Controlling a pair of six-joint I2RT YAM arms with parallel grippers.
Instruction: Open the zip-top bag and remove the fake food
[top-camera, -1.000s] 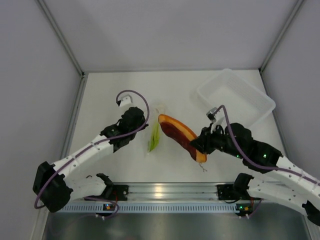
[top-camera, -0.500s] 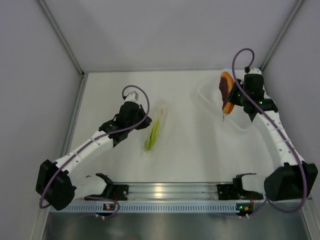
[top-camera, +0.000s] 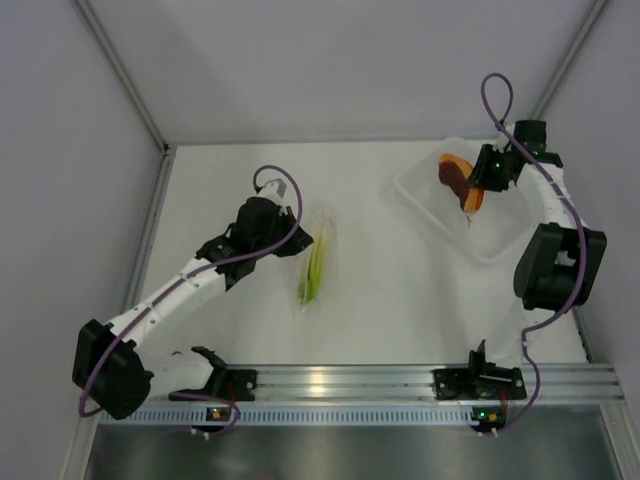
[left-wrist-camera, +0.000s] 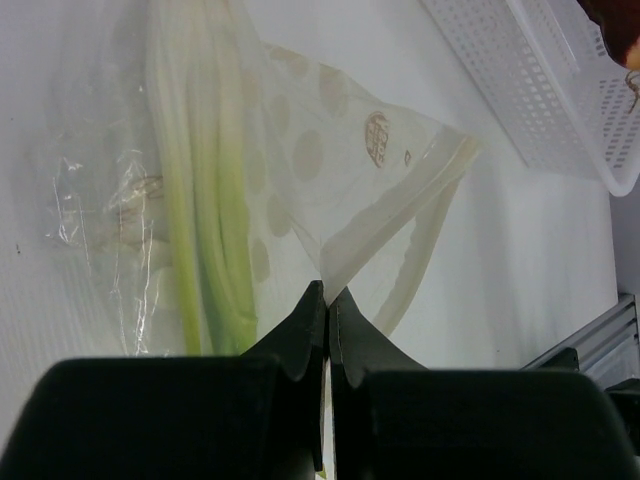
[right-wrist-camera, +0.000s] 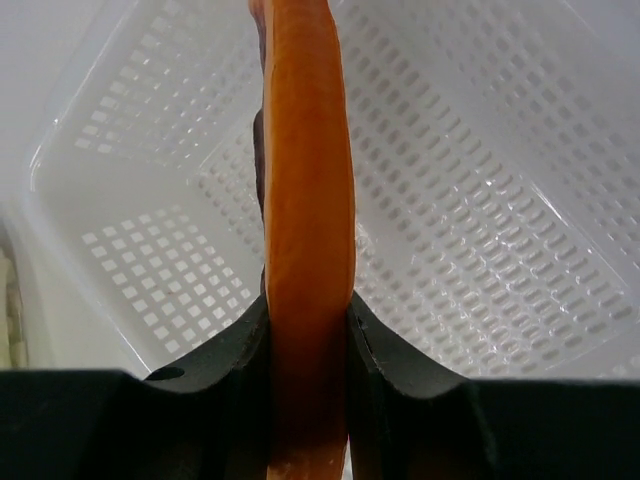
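Note:
The clear zip-top bag (top-camera: 315, 262) lies mid-table with the pale green leafy stalk (top-camera: 313, 270) inside it. In the left wrist view the bag (left-wrist-camera: 330, 170) shows its open zip strip, and the stalk (left-wrist-camera: 205, 230) lies lengthwise in it. My left gripper (top-camera: 290, 243) is shut on a corner of the bag's plastic, as the left wrist view (left-wrist-camera: 327, 300) shows. My right gripper (top-camera: 478, 185) is shut on the orange and dark-red wedge (top-camera: 460, 180) and holds it above the tray. In the right wrist view the wedge (right-wrist-camera: 305, 200) stands between the fingers of the right gripper (right-wrist-camera: 308, 320).
A white perforated tray (top-camera: 430, 205) stands at the back right, under the right gripper; it fills the right wrist view (right-wrist-camera: 500, 200) and shows at the top right of the left wrist view (left-wrist-camera: 540, 90). Grey walls close the table in on three sides.
My right arm has carried the wedge from mid-table to above the tray at the back right. My left gripper has shifted the bag a little to the right.

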